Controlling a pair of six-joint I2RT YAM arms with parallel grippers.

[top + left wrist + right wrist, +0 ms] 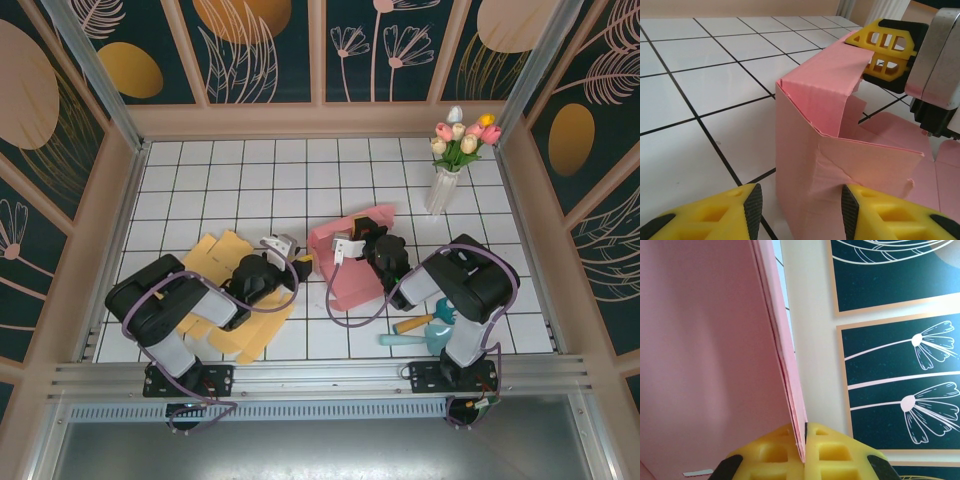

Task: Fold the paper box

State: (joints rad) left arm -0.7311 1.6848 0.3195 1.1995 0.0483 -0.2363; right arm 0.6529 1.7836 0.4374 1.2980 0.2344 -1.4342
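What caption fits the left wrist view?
Open left gripper faces the half-folded pink paper box while the right gripper pinches its upper flap.

Half-folded pink paper box on tiled table; left gripper spread at its near corner, right gripper on far flap.

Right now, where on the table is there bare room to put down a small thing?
Free: the far tiles between the back wall and the pink box, left of the vase. Crowded: the near left, under yellow cardboard sheets, the centre at the box, and the near right by the teal tool.
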